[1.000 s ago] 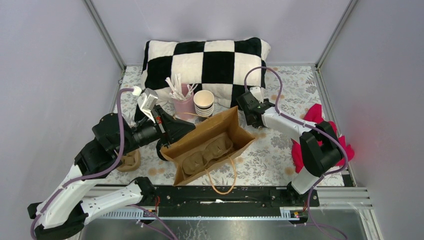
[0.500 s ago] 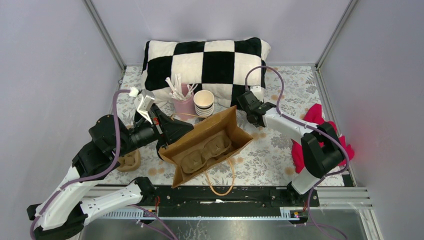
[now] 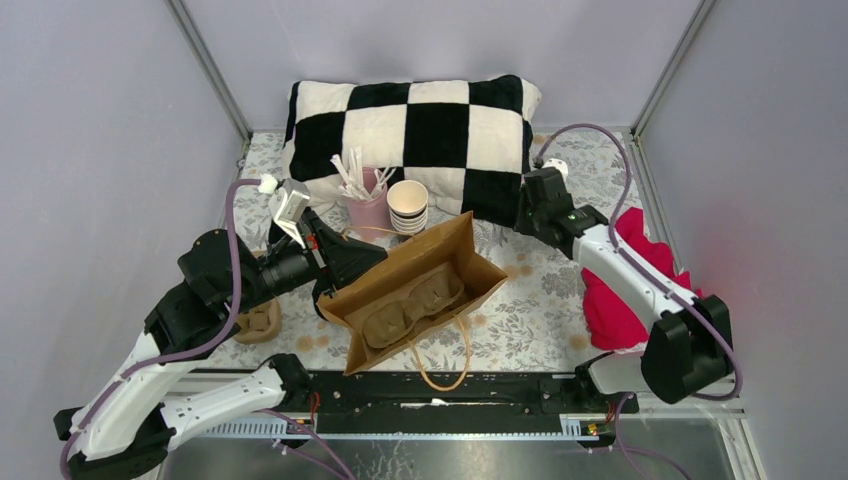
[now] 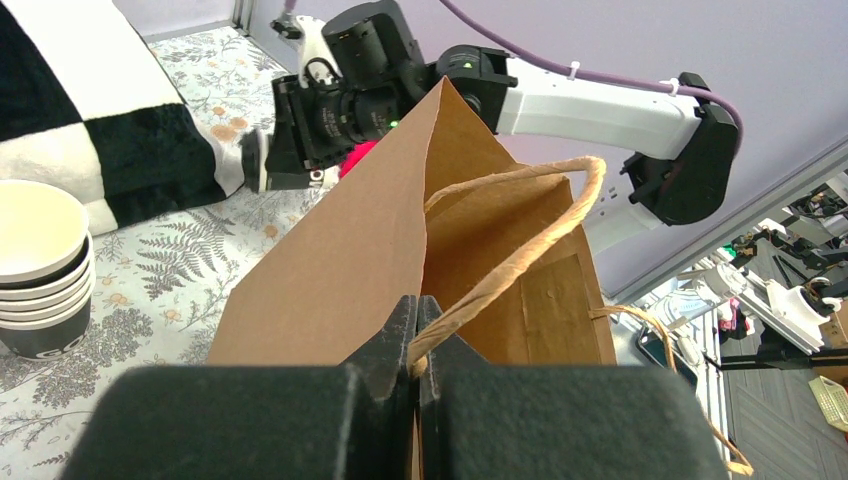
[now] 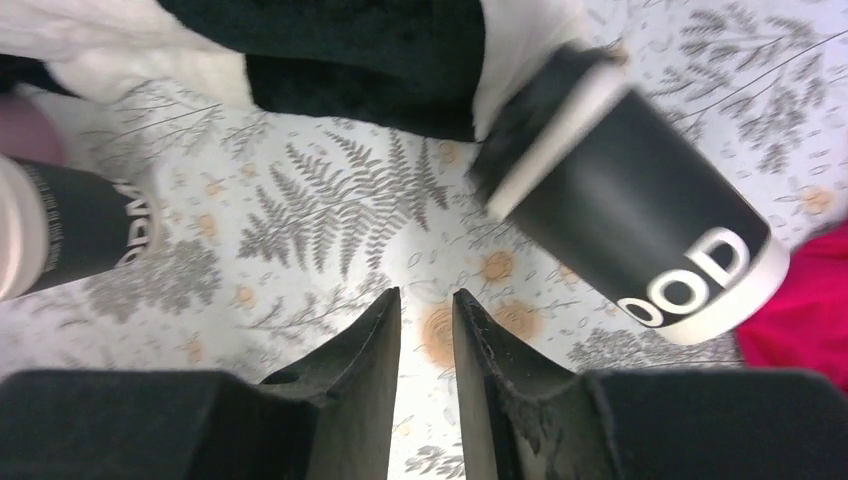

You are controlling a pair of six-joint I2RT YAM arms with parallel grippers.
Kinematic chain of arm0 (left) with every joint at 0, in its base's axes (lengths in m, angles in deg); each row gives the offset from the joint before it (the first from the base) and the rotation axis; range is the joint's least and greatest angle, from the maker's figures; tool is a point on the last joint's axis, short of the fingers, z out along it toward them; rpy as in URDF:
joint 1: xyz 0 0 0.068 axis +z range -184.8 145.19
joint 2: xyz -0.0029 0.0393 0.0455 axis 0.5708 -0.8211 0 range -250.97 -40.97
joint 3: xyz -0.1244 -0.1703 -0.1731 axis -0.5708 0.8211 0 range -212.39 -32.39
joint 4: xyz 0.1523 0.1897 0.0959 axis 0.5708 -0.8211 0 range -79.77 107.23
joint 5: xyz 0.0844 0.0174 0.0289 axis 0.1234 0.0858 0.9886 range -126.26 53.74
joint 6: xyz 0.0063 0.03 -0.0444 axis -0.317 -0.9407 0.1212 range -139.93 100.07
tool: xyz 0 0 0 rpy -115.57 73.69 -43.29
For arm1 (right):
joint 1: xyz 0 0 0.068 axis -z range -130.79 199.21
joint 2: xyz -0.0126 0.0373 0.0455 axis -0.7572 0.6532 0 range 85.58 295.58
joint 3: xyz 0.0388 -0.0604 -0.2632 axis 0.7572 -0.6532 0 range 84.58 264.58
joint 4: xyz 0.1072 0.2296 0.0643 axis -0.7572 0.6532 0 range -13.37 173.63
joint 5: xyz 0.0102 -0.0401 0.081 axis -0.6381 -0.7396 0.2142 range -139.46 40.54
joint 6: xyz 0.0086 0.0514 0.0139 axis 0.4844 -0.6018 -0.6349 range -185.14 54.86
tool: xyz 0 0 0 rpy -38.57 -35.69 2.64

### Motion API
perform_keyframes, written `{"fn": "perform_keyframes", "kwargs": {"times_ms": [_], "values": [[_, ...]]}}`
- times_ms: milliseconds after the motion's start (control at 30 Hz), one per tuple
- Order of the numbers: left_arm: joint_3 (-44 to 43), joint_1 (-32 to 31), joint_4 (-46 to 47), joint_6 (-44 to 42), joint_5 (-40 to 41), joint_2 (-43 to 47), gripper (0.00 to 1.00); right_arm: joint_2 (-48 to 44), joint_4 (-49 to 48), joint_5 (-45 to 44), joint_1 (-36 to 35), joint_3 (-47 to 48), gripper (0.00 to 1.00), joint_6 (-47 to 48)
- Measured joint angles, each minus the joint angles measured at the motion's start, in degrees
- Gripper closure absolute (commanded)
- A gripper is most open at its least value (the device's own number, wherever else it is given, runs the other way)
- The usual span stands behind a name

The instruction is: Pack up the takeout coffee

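Right wrist: takeout coffee (image 5: 630,215) up-R of right gripper (image 5: 427,300), no contact.

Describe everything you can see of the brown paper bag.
The brown paper bag looks like plain kraft paper with twisted paper-cord handles. It stands on the floral table cover between the arms, its mouth open upward. An empty moulded pulp cup carrier sits in its bottom. The left gripper is shut on one handle right at the rim, while the other handle droops outside toward the near rail.

Checkered pillow (image 3: 410,125) behind stacked cups (image 3: 407,207); red cloth (image 3: 608,315) at right.
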Motion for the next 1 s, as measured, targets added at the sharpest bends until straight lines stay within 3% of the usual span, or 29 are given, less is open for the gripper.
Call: {"fn": "perform_keyframes", "kwargs": {"times_ms": [200, 433, 567, 700, 1000], "values": [[0.0, 0.0, 0.0, 0.0, 0.0, -0.2, 1.00, -5.3, -0.4, 12.5, 4.3, -3.3, 0.63, -4.2], [0.0, 0.0, 0.0, 0.0, 0.0, -1.5, 1.00, -3.4, 3.0, 9.9, 6.6, -1.7, 0.18, 0.1], [0.0, 0.0, 0.0, 0.0, 0.0, -1.5, 1.00, 1.1, 5.3, 7.5, 12.0, 2.6, 0.06, 5.5], [0.0, 0.0, 0.5, 0.2, -1.0, -1.5, 1.00, 8.0, 6.9, 5.0, 17.0, 8.3, 0.04, 10.4], [2.8, 0.0, 1.3, 0.8, -2.8, -2.2, 1.00, 14.7, 6.3, 6.5, 24.8, 7.8, 0.01, 19.0]]}}
